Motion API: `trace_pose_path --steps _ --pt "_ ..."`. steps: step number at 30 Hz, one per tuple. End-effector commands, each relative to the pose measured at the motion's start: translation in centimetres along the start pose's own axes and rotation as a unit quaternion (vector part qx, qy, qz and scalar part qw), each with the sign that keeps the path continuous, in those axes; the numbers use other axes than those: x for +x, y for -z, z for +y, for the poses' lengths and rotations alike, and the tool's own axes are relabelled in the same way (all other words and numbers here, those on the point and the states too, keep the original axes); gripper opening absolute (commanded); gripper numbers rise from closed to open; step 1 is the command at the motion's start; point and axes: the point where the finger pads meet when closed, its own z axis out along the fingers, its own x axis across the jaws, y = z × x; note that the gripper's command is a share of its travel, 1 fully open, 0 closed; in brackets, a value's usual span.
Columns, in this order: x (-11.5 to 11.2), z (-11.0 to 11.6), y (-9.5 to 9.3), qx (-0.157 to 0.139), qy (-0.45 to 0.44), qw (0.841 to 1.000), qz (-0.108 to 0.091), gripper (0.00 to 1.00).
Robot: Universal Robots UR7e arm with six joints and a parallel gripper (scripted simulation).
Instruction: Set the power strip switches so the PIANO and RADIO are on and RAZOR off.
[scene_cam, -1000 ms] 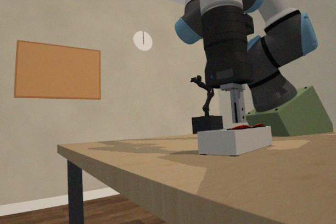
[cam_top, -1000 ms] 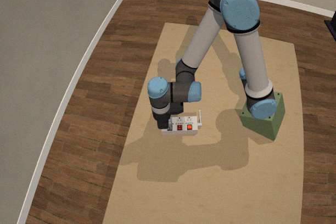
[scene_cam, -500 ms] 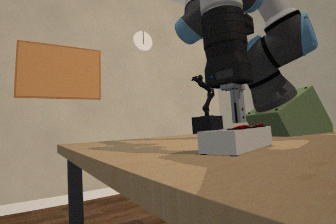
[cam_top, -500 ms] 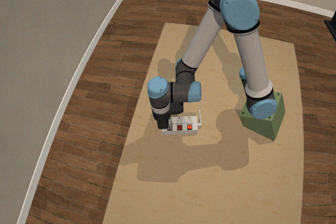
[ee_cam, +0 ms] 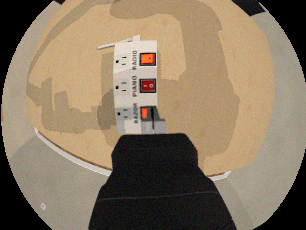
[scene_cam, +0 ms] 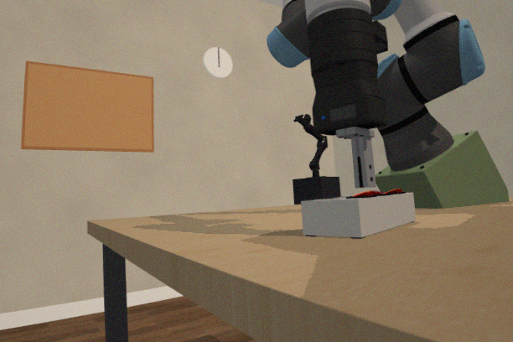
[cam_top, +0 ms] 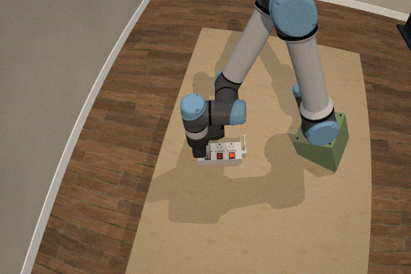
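Wrist view shows you the power strip (ee_cam: 136, 85) lying flat on the counter (ee_cam: 220, 82), its long axis running straight ahead, with your empty, fully closed gripper (ee_cam: 154, 123) pressing down on the nearest switch (ee_cam: 145, 114).

A white power strip (cam_top: 221, 161) is showing red and orange rocker switches (ee_cam: 147, 59) on a pale tan table (scene_cam: 209, 250). At three o'clock a green pedestal (cam_top: 336, 156) is carrying the grey arm (cam_top: 245, 52) with light-blue joint caps. The brown plank floor (cam_top: 111, 140) is showing its streaky wood grain.
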Motion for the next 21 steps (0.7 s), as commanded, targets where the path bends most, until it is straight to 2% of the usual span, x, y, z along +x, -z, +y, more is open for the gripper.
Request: trace_pose_path --steps 1,21 --pt "0.00 0.04 0.00 -0.001 0.000 1.000 0.000 0.00" --pt "0.00 0.04 -0.66 -0.001 0.000 1.000 0.000 0.00"
